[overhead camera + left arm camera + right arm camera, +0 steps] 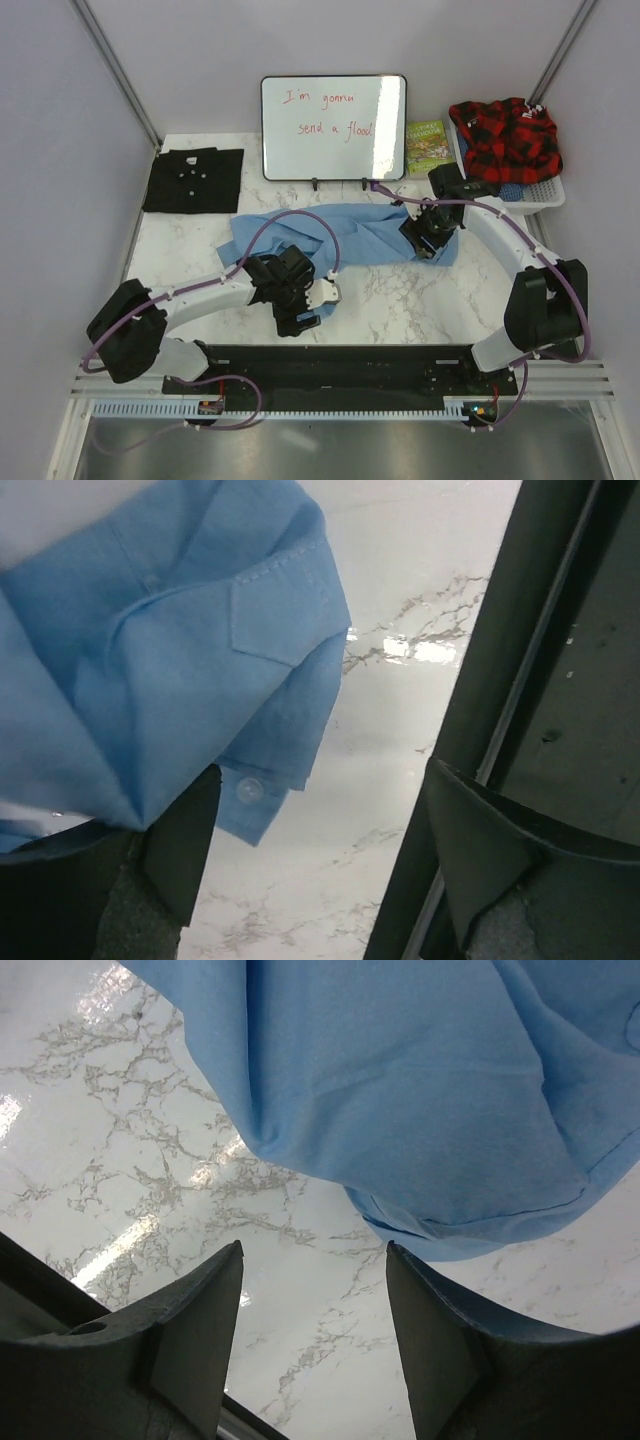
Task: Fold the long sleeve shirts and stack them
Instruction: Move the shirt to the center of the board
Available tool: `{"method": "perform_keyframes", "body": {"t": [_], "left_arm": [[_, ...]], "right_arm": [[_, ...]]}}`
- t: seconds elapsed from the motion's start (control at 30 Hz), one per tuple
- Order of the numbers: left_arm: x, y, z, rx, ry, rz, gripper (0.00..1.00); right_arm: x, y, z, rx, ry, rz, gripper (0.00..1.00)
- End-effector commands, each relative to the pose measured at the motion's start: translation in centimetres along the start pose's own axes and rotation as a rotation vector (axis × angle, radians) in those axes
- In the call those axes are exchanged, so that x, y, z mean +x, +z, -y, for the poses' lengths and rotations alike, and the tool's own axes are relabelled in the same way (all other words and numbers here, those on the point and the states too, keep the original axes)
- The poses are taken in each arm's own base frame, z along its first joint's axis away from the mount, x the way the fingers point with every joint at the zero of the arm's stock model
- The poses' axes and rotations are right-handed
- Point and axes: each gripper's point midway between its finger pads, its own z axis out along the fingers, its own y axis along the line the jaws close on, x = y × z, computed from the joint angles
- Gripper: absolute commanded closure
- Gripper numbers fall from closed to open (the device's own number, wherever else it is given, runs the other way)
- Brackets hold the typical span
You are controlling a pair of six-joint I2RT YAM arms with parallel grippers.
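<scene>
White marble table (400, 300), light blue collared cloth shirt (350, 232) rumpled at its centre.
The folded black cloth shirt (192, 180) lies far left, almost touching the blue one. My left gripper (322, 298) gapes at a buttoned cuff, perhaps touching it; my right gripper (425, 245) gapes at the blue shirt's right end, holding nothing.

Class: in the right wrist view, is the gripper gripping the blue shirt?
No: the right gripper stands open over the marble table, the light blue shirt beyond its fingertips.
</scene>
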Motion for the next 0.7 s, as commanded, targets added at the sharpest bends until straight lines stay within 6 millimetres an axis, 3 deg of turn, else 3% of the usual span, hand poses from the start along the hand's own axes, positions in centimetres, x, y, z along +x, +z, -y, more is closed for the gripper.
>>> {"method": "perform_keyframes", "body": {"t": [0.0, 0.07, 0.13, 0.17, 0.33, 0.47, 0.53, 0.57, 0.6, 0.67], "left_arm": [[-0.5, 1.4, -2.4, -0.115, 0.05, -0.015, 0.29], [-0.5, 1.2, -1.9, -0.095, 0.04, -0.011, 0.49], [-1.0, 0.4, -1.5, -0.093, 0.03, 0.008, 0.86], [-1.8, -1.1, -1.7, -0.119, 0.029, 0.037, 0.98], [-4.9, -6.6, -2.6, -0.194, 0.019, 0.184, 0.98], [-6.6, -9.4, -2.0, -0.188, 0.027, 0.272, 0.98], [-6.8, -9.3, -0.1, -0.103, 0.09, 0.293, 0.55], [-6.4, -8.8, 0.5, -0.08, 0.107, 0.286, 0.2], [-6.5, -8.1, 1.2, -0.052, 0.144, 0.277, 0.04], [-6.2, -6.9, 1.3, -0.055, 0.215, 0.239, 0.01]], "right_arm": [[-2.6, -2.1, 0.4, 0.015, -0.011, 0.113, 0.33], [-2.6, -2.4, 0.4, 0.006, -0.011, 0.134, 0.32], [-2.8, -2.6, 0.6, 0.01, -0.015, 0.145, 0.32], [-2.7, -2.6, 0.8, 0.017, -0.017, 0.144, 0.32], [-3.3, -2.8, 2.0, 0.067, -0.052, 0.153, 0.29], [-1.6, -2.2, 2.7, 0.097, -0.082, 0.094, 0.28], [-1.4, -2.0, 2.6, 0.09, -0.079, 0.093, 0.29], [-1.3, -1.9, 2.4, 0.074, -0.069, 0.083, 0.28], [-1.7, -2.2, 2.4, 0.071, -0.056, 0.095, 0.28], [-1.8, -2.3, 2.3, 0.055, -0.041, 0.096, 0.28]]}}
